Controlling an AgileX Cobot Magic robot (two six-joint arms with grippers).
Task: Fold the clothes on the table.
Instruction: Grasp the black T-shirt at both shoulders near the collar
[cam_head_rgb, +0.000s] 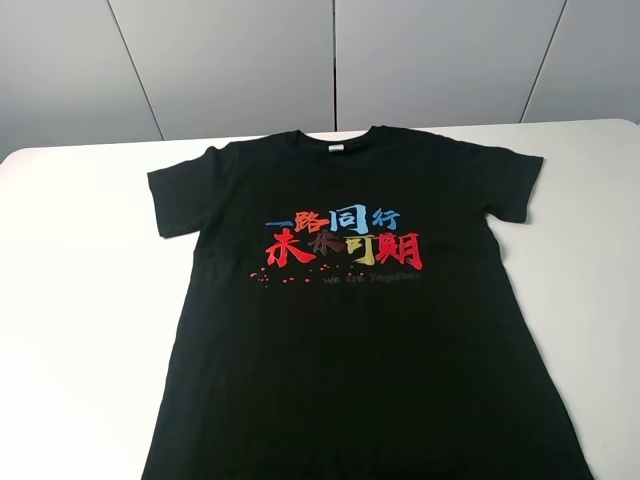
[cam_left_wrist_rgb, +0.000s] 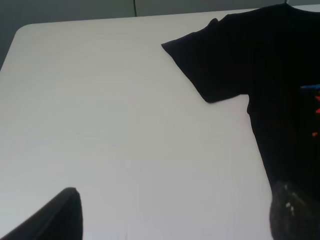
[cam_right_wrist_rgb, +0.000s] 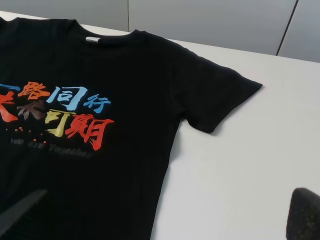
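A black T-shirt (cam_head_rgb: 360, 320) with a red, blue and yellow print (cam_head_rgb: 345, 245) lies flat and face up on the white table (cam_head_rgb: 80, 300), collar at the far side, both sleeves spread out. Neither gripper shows in the high view. In the left wrist view my left gripper (cam_left_wrist_rgb: 177, 192) is open and empty, with one fingertip (cam_left_wrist_rgb: 67, 212) over bare table, near the shirt's left sleeve (cam_left_wrist_rgb: 210, 60). In the right wrist view my right gripper (cam_right_wrist_rgb: 172, 192) is open and empty over the shirt's right side, near the right sleeve (cam_right_wrist_rgb: 215, 95).
Grey wall panels (cam_head_rgb: 330, 60) stand behind the table's far edge. The table's far left corner (cam_head_rgb: 15, 160) is rounded. Bare table shows on both sides of the shirt. The shirt's hem runs out of the high view at the near edge.
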